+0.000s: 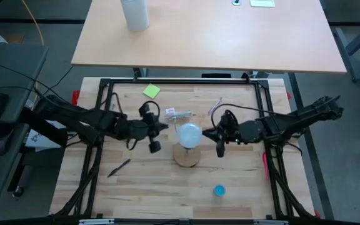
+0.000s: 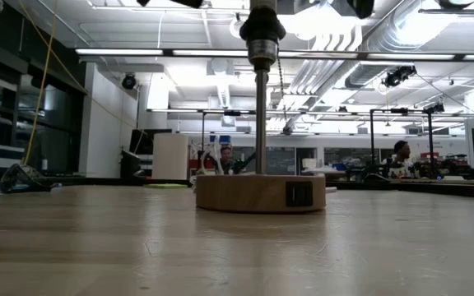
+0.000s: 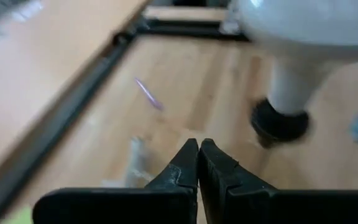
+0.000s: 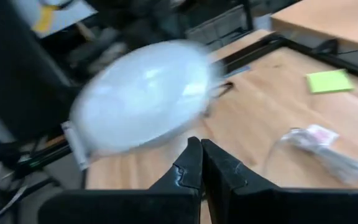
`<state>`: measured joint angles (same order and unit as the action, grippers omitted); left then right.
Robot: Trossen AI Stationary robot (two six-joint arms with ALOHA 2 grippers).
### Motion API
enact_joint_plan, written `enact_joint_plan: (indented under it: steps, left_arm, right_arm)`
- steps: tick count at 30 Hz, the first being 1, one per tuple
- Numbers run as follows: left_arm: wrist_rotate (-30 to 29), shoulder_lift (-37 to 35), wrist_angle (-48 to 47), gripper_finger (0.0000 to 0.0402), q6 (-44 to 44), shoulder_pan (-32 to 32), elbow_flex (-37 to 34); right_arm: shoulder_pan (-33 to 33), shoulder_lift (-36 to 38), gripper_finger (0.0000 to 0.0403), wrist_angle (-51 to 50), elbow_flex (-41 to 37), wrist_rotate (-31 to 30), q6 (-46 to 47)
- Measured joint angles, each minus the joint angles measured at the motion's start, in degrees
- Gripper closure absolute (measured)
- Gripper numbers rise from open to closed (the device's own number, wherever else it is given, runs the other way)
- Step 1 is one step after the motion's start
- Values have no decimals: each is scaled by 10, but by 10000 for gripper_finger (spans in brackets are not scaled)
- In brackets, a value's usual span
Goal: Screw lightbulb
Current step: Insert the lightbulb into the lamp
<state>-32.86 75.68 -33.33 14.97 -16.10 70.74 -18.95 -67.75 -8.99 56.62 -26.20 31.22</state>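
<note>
The white frosted lightbulb (image 1: pixel 189 134) stands upright with its neck (image 3: pixel 291 87) in the black socket (image 3: pixel 279 121). The socket tops a thin pole (image 2: pixel 260 123) that rises from the round wooden base (image 1: pixel 187 156) at mid-table. My left gripper (image 1: pixel 165 127) is shut, level with the bulb on its left, with a small gap between; in its wrist view the shut fingertips (image 3: pixel 198 146) point past the socket. My right gripper (image 1: pixel 205 133) is shut at the bulb's right side, and its tips (image 4: pixel 198 144) stand just before the globe (image 4: pixel 145 93). My left gripper touches nothing. My right gripper's shut fingertips come nearly level from the table's right and stand right at the globe's side (image 4: pixel 179 127). I cannot tell whether they touch it, because the picture is blurred there.
A yellow note (image 1: pixel 151 90) and a bundled clear cord (image 1: pixel 179 114) lie behind the bulb. A purple pen (image 1: pixel 120 167) lies front left, a blue cap (image 1: pixel 219 190) front right, a red pen (image 1: pixel 265 165) by the right rail. A tall white cylinder (image 1: pixel 135 14) stands on the far table.
</note>
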Motion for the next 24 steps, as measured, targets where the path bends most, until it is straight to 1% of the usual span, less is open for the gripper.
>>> enact_joint_plan:
  steps: [1, 3, 6, 9, 11, 12, 14, 16, 19, 21, 24]
  left_arm:
    - [10, -8, -16, 402, 22, -6, 0]
    - [12, -23, -34, 402, 61, -26, -3]
    - [-5, -47, 0, 401, 100, -67, -19]
    - [-7, -51, 112, 402, 93, -101, -38]
    - [2, -46, 210, 402, 59, -115, -46]
    - [15, -41, 257, 402, 40, -118, -46]
    - [41, -28, 314, 402, 9, -116, -46]
    - [58, -11, 347, 402, -11, -105, -47]
    - [97, 13, 366, 402, -21, -78, -48]
    - [124, 27, 369, 402, -21, -62, -48]
    - [136, 49, 377, 402, -21, -44, -48]
  right_arm:
    - [7, 0, 403, -2, 0, -2, -1]
    - [24, 0, 403, -6, 0, 1, -2]
    - [56, 0, 403, -3, 0, 15, -25]
    - [94, 0, 403, 8, 0, 56, -45]
    - [120, 0, 403, 8, 0, 85, -52]
    - [132, -1, 403, 10, 0, 95, -58]
    - [153, -2, 403, 29, 0, 116, -72]
    - [169, -4, 403, 58, 0, 143, -81]
    - [187, -12, 403, 83, 0, 175, -78]
    - [191, -21, 403, 92, 0, 184, -73]
    - [193, -38, 403, 113, 0, 195, -66]
